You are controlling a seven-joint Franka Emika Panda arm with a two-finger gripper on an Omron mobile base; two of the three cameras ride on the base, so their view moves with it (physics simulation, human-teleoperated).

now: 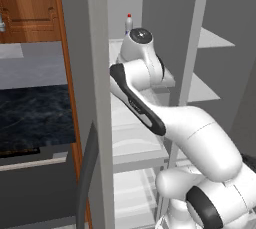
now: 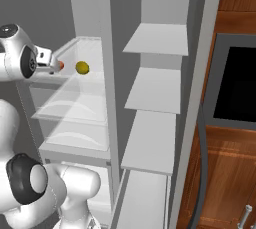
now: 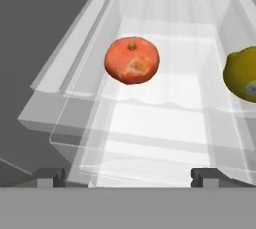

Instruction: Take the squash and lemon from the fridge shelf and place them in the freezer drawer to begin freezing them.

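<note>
In the hand view, the jaws stood wide apart with nothing between them, one of their dark fingertips (image 3: 51,177) at the lower left and the other at the lower right. The squash (image 3: 132,60) lay beyond them, above centre, and the lemon (image 3: 243,74) sat apart from it, cut off by the right edge. Both were on the ribbed fridge shelf (image 3: 170,55), inside its raised rim. In the right base view, the robot's hand (image 2: 46,60) partly hid the squash, while the lemon was in plain sight beside it. Below the shelf were clear bins (image 2: 75,135) with curved fronts. An upright divider (image 2: 112,103) separated that side from the flat white shelves (image 2: 152,88) of the other compartment, and low under those lay the long, pale freezer drawer (image 2: 142,200). That divider stood between the fruit and the drawer. In the left base view, a red-capped bottle (image 1: 129,24) stood behind the arm (image 1: 200,135), and a grey door (image 1: 90,73) rose in the foreground beside wooden cabinets (image 1: 30,3) and a dark countertop (image 1: 35,115).
</note>
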